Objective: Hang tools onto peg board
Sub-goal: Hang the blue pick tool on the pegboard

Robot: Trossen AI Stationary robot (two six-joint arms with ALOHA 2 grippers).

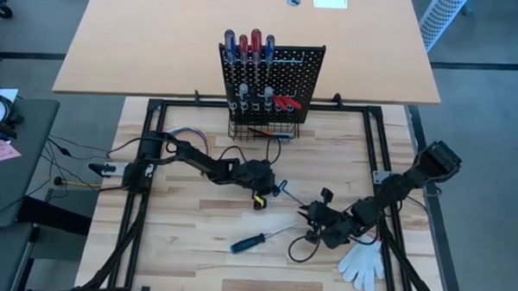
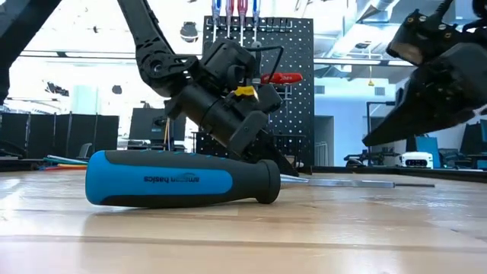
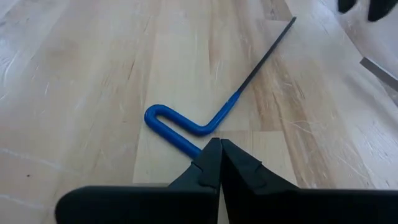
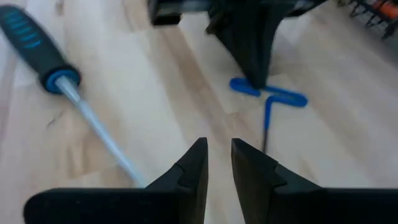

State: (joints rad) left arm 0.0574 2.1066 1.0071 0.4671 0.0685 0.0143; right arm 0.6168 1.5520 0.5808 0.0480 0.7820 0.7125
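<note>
Screwdrivers [image 1: 248, 47] and pliers [image 1: 285, 102] already hang on the peg board [image 1: 309, 71]; left gripper [image 3: 219, 163] clenches a blue key [image 3: 186, 124], while a blue screwdriver [image 1: 249, 242] waits on the tabletop [image 1: 187, 238].

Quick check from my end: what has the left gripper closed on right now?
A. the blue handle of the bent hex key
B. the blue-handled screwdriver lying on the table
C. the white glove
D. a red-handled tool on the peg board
A. In the left wrist view the left gripper has its fingers pinched together on the looped blue handle of the hex key; the screwdriver lies apart, untouched.
</note>
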